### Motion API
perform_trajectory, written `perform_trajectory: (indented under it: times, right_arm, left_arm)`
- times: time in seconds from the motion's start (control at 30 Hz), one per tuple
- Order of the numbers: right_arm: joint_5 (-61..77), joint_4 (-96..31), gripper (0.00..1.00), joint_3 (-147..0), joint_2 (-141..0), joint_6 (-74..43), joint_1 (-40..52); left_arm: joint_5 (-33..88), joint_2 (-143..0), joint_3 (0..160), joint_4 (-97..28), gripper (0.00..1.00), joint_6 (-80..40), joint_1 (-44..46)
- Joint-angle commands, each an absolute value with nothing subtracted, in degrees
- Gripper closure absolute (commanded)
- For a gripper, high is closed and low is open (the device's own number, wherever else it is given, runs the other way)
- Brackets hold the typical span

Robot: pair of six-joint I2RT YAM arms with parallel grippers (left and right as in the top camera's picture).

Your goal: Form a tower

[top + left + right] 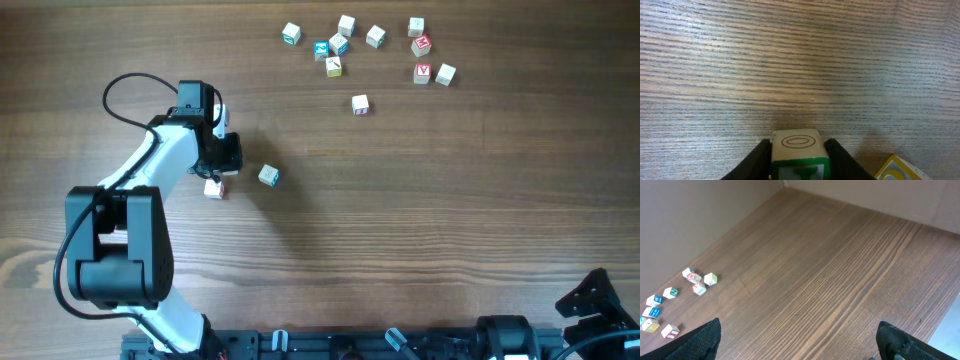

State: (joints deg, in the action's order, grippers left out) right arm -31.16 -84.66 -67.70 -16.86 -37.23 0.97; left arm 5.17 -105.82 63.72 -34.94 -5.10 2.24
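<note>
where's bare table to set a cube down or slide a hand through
Free: the wide wood stretch between the loose cube and the right arm, below the lone cube. Crowded: the cube cluster at the top, and around the left end effector.

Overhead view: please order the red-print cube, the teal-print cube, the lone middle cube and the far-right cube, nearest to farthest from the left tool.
1. red-print cube: right at the left tool, on its lower side in the picture
2. teal-print cube: a little to the right
3. lone middle cube: mid-table, farther up
4. far-right cube: right end of the top cluster
</note>
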Motion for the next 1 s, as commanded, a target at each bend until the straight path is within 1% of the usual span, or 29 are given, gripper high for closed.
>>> perform_trajectory:
  times: [0.0,0.07,0.2,0.3,0.37,0.4,0.43,0.47,0.5,0.57,0.63,0.67,0.7,0.73,0.77,0.8,0.97]
  right_arm:
    - [-32.10,-84.53,0.00,-67.88,-16.53,-37.54,0.78]
    - [-32.10,-84.53,0.00,-67.88,-16.53,-37.54,0.78]
    - [-32.10,-84.53,0.00,-67.88,-16.53,-37.54,0.78]
    - [-32.10,-84.53,0.00,-67.88,-16.53,-37.54,0.78]
    - [-32.10,-84.53,0.00,-67.88,-16.53,-37.54,0.78]
    - [-32.10,-84.53,0.00,-67.88,-16.53,-37.54,0.78]
    - [-32.10,-84.53,0.00,-67.88,-16.53,-37.54,0.78]
    - [-32.10,-84.53,0.00,-67.88,-16.53,-37.52,0.78]
    - [-32.10,-84.53,0.00,-67.88,-16.53,-37.52,0.78]
    - [-32.10,-84.53,0.00,-67.88,-16.53,-37.54,0.78]
    - [-32.10,-84.53,0.00,-67.88,-16.53,-37.54,0.78]
    - [-32.10,-84.53,0.00,-67.88,-16.53,-37.54,0.78]
    - [-32.10,-84.53,0.00,-67.88,-16.53,-37.54,0.78]
    - [-32.10,-84.53,0.00,-67.88,-16.53,-37.52,0.78]
    - [-32.10,-84.53,0.00,-67.88,-16.53,-37.52,0.78]
    - [-32.10,-84.53,0.00,-67.88,-16.51,-37.54,0.78]
    - [-32.10,-84.53,0.00,-67.88,-16.53,-37.54,0.78]
  left_arm:
    - [2.81,-105.97,64.71,-34.02,0.73,-4.71,2.09]
    - [-1.87,-104.29,66.83,-34.57,0.76,-4.64,2.09]
    - [-2.66,-97.12,75.72,-40.14,0.77,-2.61,2.09]
    - [-2.68,-88.20,77.95,-48.58,0.69,-2.57,2.07]
    - [-2.66,-86.19,77.95,-54.52,0.69,-0.34,2.02]
    - [-3.11,-86.13,77.93,-57.80,0.70,0.82,1.96]
    - [-3.40,-86.43,77.60,-60.34,0.74,1.50,1.78]
    - [-3.33,-86.91,76.64,-61.73,0.76,1.50,1.34]
    - [-3.36,-87.22,75.18,-62.00,0.75,1.50,0.91]
    - [-3.33,-87.35,71.18,-60.58,0.71,1.50,-0.01]
    - [-3.31,-87.35,66.22,-55.55,0.72,1.50,-0.95]
    - [-3.31,-87.35,63.79,-52.21,0.77,1.52,-1.15]
    - [-3.27,-87.37,61.98,-49.58,0.84,1.78,-1.13]
    - [-2.79,-87.39,60.42,-48.03,0.89,2.57,-1.13]
    - [-1.48,-87.39,59.20,-47.03,0.89,3.64,-1.13]
    - [-0.16,-87.39,58.11,-46.37,0.85,4.58,-1.13]
    - [1.26,-87.46,56.03,-43.44,0.84,6.74,-1.13]
